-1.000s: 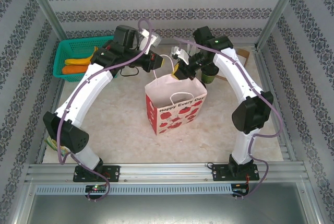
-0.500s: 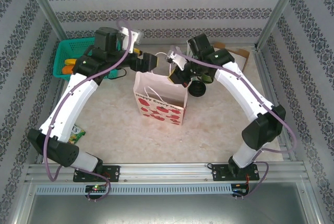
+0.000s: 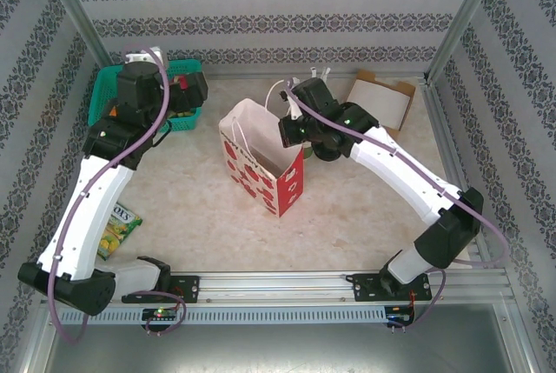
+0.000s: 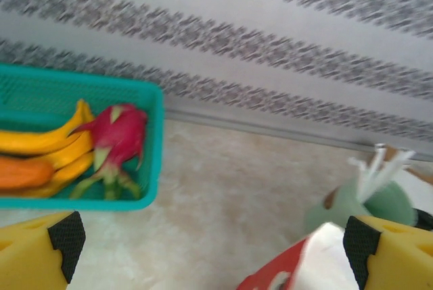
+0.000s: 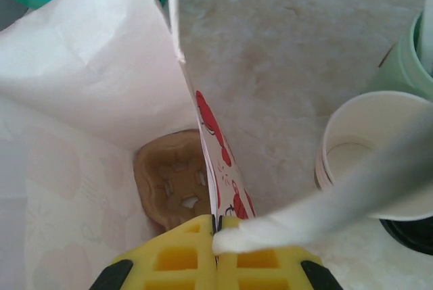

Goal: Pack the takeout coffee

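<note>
Top external shows your right gripper (image 3: 290, 132) clamped shut on the bag's (image 3: 261, 177) rim; the right wrist view has the paper pinched between closed jaws. Your left gripper (image 4: 213, 239) stands wide open, holding nothing, near the basket (image 4: 152, 148). The coffee (image 3: 328, 152), probably that dark lid, sits on the table (image 3: 200, 208) just beside the bag, under the right arm.
</note>
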